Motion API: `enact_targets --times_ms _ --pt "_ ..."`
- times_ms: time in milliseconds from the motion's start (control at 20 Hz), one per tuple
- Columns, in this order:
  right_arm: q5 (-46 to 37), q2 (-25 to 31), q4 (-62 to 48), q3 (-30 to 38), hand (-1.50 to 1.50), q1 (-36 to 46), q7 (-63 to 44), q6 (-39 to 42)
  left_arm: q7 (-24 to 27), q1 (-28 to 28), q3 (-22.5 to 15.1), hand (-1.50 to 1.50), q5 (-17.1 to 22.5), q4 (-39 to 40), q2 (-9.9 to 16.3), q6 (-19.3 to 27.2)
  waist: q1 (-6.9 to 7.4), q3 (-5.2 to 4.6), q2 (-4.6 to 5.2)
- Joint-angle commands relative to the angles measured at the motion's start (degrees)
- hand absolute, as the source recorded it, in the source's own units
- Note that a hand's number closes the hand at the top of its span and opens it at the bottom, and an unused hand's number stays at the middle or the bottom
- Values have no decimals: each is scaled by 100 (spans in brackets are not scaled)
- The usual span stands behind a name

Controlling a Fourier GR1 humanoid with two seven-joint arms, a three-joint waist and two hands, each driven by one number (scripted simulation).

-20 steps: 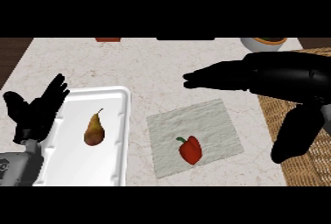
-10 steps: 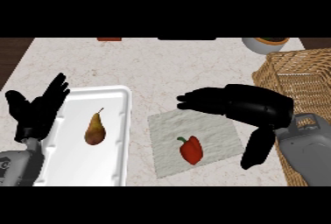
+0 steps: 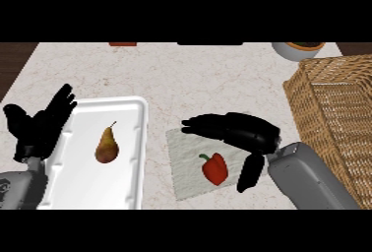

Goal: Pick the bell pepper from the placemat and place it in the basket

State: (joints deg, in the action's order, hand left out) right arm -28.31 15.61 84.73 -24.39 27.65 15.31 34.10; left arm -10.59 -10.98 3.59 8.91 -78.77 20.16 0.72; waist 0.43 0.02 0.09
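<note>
A red bell pepper (image 3: 214,168) with a green stem lies on the pale placemat (image 3: 190,182) in the lower middle of the head view. My right hand (image 3: 243,132) hovers just above and right of the pepper, open, its fingers stretched leftward over the mat and its thumb hanging down beside the pepper. Nothing is held in it. The wicker basket (image 3: 338,108) stands at the right edge. My left hand (image 3: 38,127) rests open at the left edge, fingers up.
A white tray (image 3: 134,147) holding a brown pear (image 3: 107,147) lies left of the placemat. A bowl (image 3: 299,49) sits at the back right, and a red object (image 3: 122,44) and a dark object (image 3: 209,43) show at the counter's far edge.
My right hand has drawn back and down from the counter's upper right to just over the placemat, close to the pepper. The left hand has stayed put.
</note>
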Motion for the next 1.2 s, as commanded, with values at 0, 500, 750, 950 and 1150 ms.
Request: enact_targets --times_ms 0,500,750,950,1150 --pt "-479 -39 -308 19 -150 -1 171 24 -429 44 3 0 -55 -356 -66 12 -16 -1 -11" --pt "-1686 -344 -1752 -253 -150 214 993 -588 -466 -172 130 0 -161 -248 -254 -42 -7 -1 -2" --pt "-1713 -458 -1623 141 -150 394 1136 -178 -301 -418 200 0 -368 99 -322 -72 -29 -2 -5" --pt "-1891 -702 -1751 135 -150 204 1284 -190 62 -114 399 0 -292 194 -300 -344 -26 -3 -6" --pt "-1972 -505 -1199 -68 -150 -436 1563 -63 -224 -273 394 0 -325 95 -363 -284 -56 -3 -12"
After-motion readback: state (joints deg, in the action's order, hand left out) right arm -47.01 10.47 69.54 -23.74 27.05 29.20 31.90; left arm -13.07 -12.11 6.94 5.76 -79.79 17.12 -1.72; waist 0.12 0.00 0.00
